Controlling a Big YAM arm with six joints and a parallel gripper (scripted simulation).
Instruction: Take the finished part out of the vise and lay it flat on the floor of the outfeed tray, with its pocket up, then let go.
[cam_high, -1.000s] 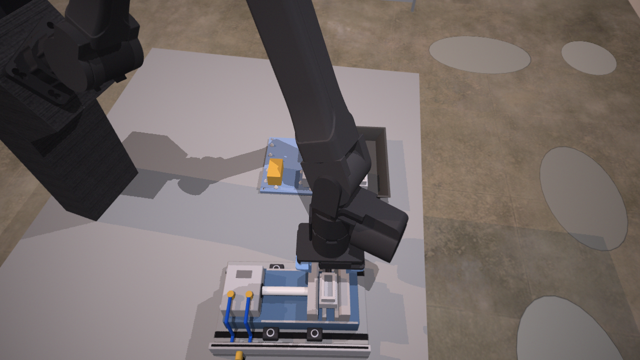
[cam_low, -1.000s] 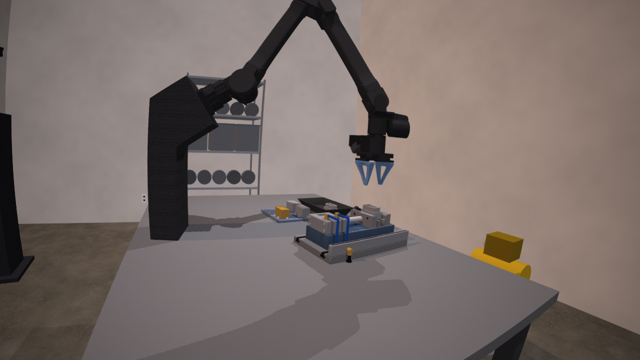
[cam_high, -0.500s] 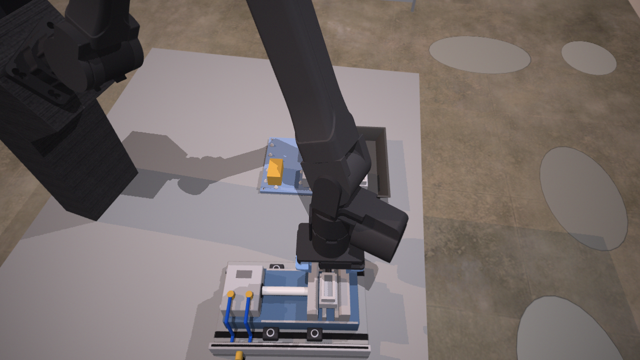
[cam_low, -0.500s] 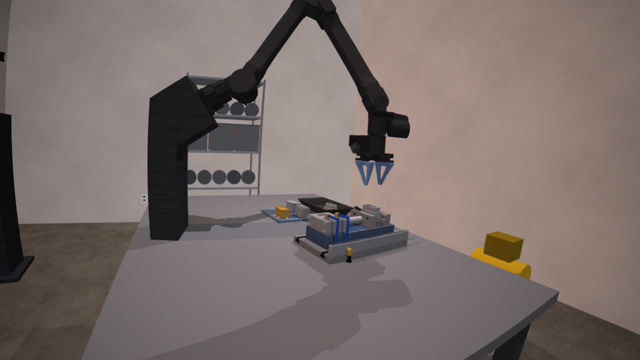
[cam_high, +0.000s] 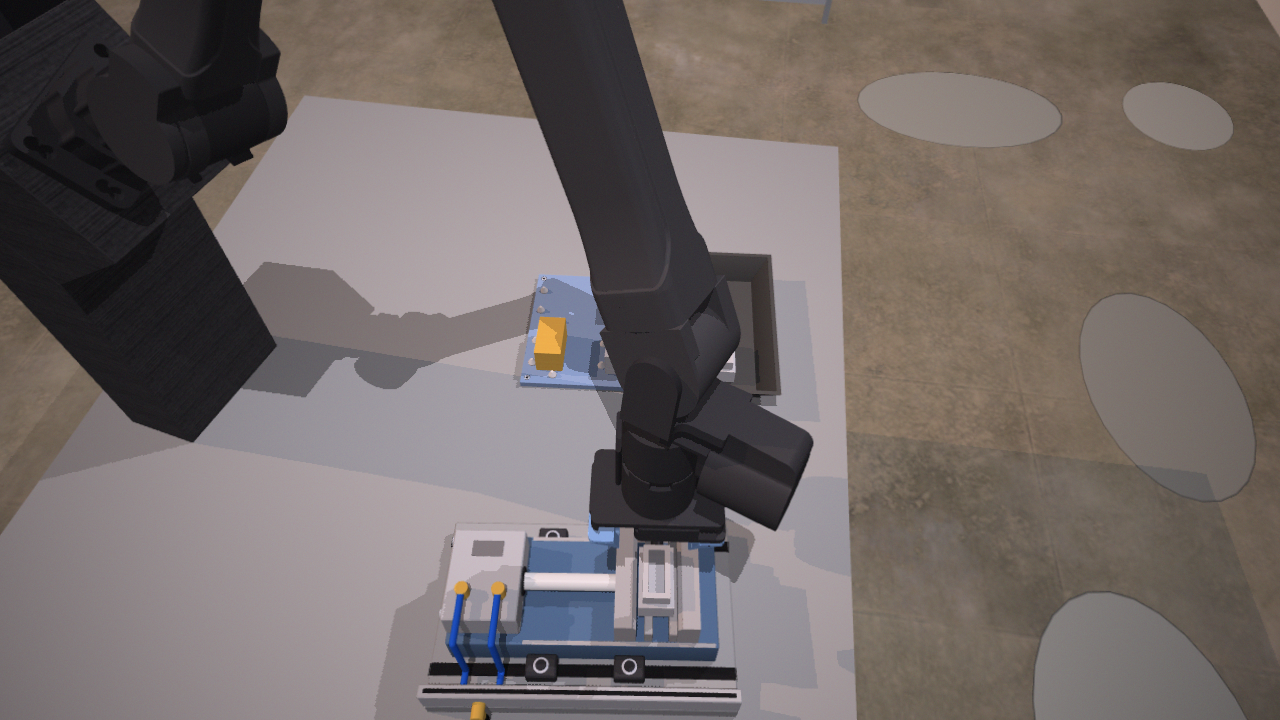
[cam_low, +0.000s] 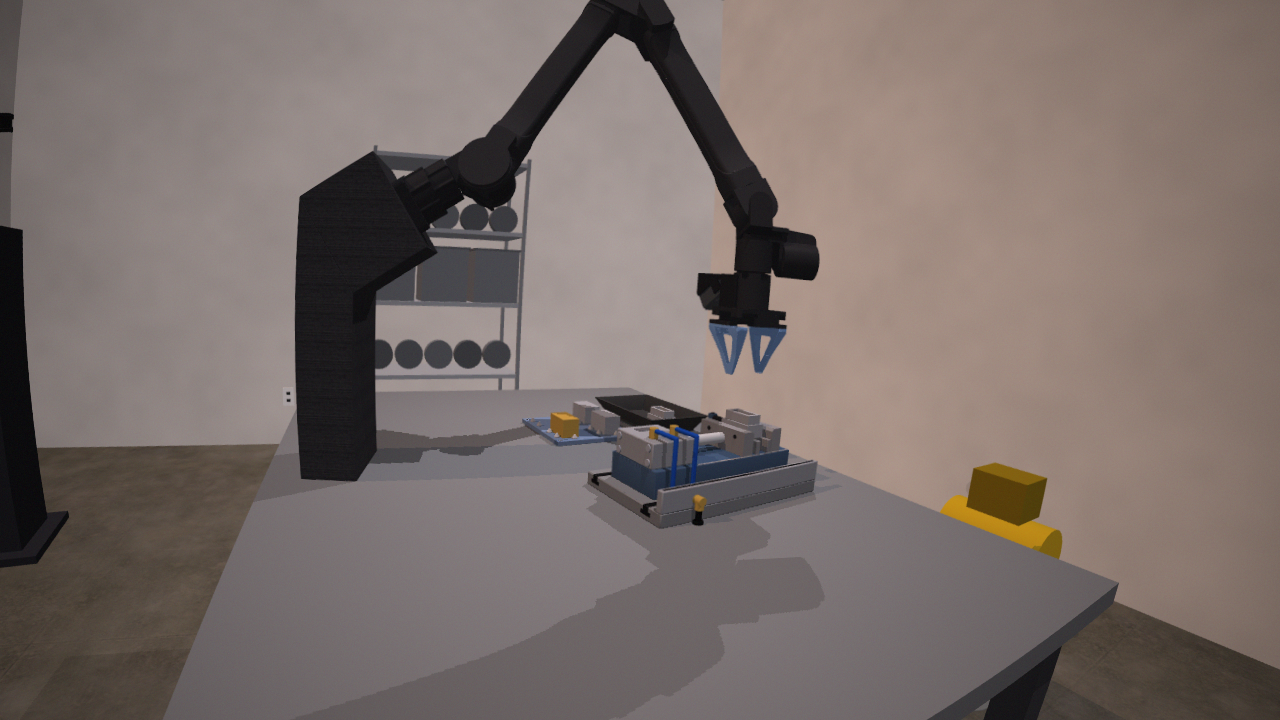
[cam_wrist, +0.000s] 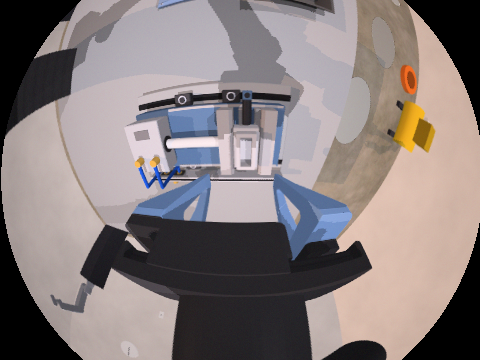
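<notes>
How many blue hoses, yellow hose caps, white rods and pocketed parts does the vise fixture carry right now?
Blue hoses: 2
Yellow hose caps: 2
White rods: 1
Pocketed parts: 1
Total: 6

Occlusions, top view

The arm (cam_high: 626, 232) covers most of the outfeed tray (cam_high: 760, 313) and the gripper; the vise (cam_high: 572, 662) base is close to the picture's bottom edge.
</notes>
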